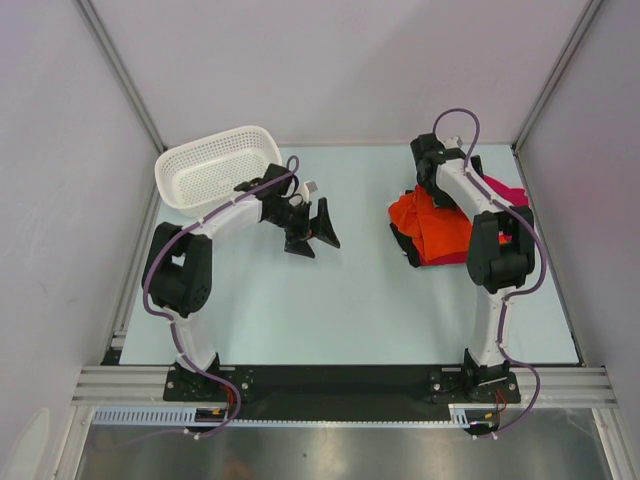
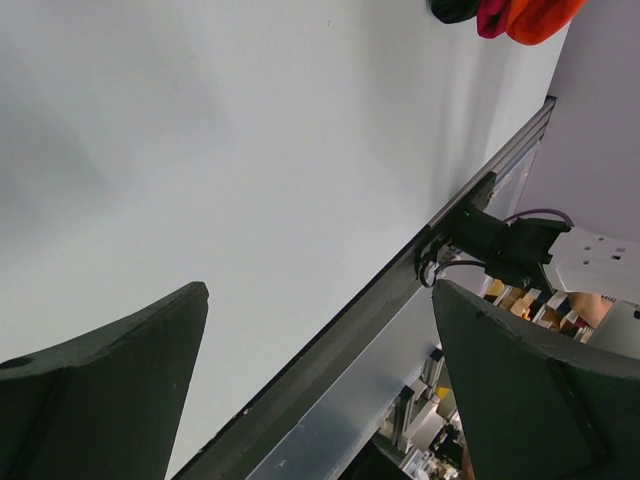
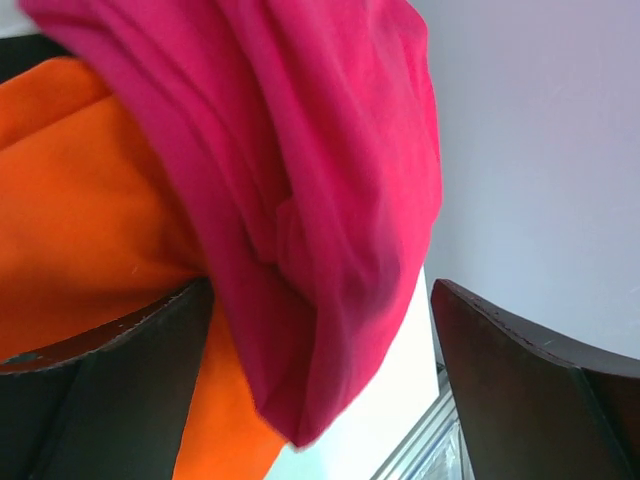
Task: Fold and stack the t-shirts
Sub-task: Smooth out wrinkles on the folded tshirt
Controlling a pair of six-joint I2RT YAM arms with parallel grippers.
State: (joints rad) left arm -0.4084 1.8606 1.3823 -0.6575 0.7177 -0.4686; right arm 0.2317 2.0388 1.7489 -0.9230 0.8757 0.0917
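The t-shirts lie in a loose pile at the right of the table: a bright orange one (image 1: pixel 435 225) on top in the middle, crimson cloth (image 1: pixel 506 192) showing behind the right arm and along the near edge. My right gripper (image 1: pixel 428 176) is at the far side of the pile. In the right wrist view it (image 3: pixel 320 385) is open, with a fold of the crimson shirt (image 3: pixel 320 200) hanging between the fingers and the orange shirt (image 3: pixel 80 200) to the left. My left gripper (image 1: pixel 312 233) is open and empty above the bare table; its wrist view (image 2: pixel 320 390) shows the pile (image 2: pixel 520 15) far off.
A white mesh basket (image 1: pixel 215 166) stands at the back left, next to the left arm. A dark cloth edge (image 1: pixel 405 246) shows at the pile's left side. Enclosure walls surround the table; a metal rail (image 1: pixel 340 382) runs along the near edge.
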